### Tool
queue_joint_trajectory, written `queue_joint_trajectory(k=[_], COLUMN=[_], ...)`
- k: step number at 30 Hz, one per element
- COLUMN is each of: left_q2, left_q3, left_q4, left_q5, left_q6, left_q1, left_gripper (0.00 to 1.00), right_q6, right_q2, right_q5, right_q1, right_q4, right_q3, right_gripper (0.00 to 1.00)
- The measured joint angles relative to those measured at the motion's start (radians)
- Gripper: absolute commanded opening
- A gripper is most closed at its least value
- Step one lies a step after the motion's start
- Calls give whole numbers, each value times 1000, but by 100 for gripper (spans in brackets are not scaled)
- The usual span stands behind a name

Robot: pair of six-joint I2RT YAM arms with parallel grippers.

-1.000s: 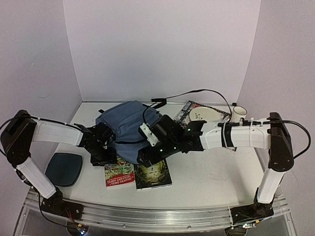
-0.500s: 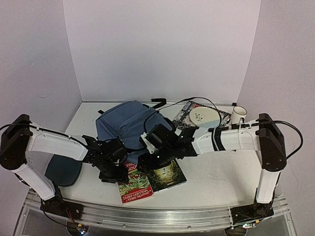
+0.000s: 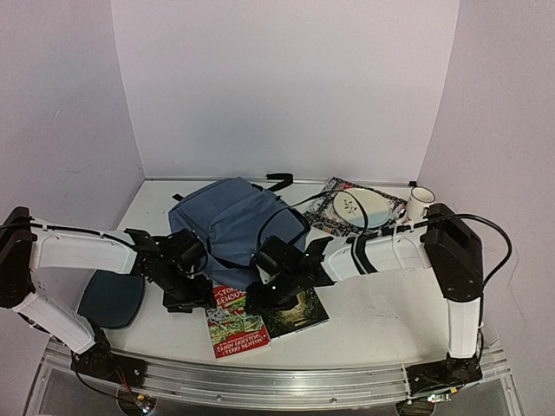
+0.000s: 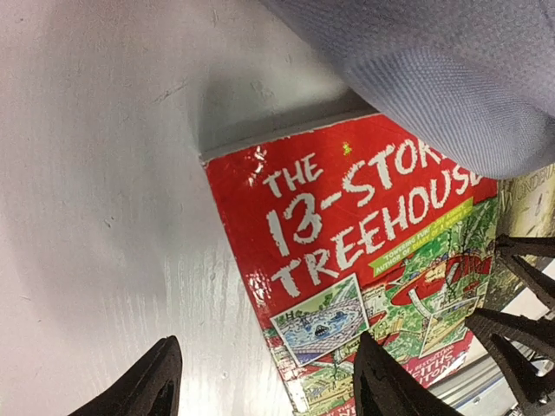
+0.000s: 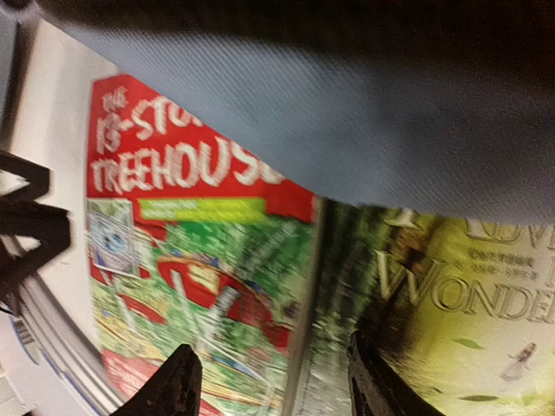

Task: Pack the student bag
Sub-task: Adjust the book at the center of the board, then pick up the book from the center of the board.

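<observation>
Left gripper (image 4: 270,386): hanging wide open, holding nothing, hovering over red book (image 4: 347,243). Right gripper (image 5: 270,377): likewise gaping, empty, hovering over seam between red book and green book (image 5: 451,295). Student bag (image 3: 227,217): lying flat behind both, draping over top edges of both books. Risk: likely pinching bag fabric with a cover, dragging both books together, or slipping off thin covers lying flush on table (image 3: 390,322).

Left wrist view: my red book (image 4: 347,260) reads "THE 13-STOR… TREEHOUSE", the bag (image 4: 451,78) covering the rest. Right wrist view: my green book (image 5: 451,295) shows "WONDER…", cut by the frame.
</observation>
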Motion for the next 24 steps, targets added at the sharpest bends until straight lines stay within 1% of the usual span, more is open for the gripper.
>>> queue_joint_trajectory(k=[3, 9, 14, 19, 22, 24], left_q2=[0, -1, -23, -27, -26, -26], left_q3=[-32, -93, -124, -127, -127, -127], left_q4=[42, 109, 130, 134, 135, 139], left_q5=[18, 64, 82, 100, 117, 130], left_q6=[-4, -19, -27, -23, -15, -3], left_q1=[11, 31, 49, 52, 52, 52], left_gripper=[68, 65, 63, 60, 57, 55], right_q6=[18, 36, 97, 168, 200, 220], right_q2=[32, 106, 102, 88, 90, 94], right_q5=[-10, -18, 24, 49, 48, 42], right_q1=[8, 55, 79, 76, 74, 72], right_q4=[24, 38, 60, 91, 100, 114], right_q3=[37, 95, 79, 51, 51, 51], right_gripper=[49, 49, 50, 50, 47, 40])
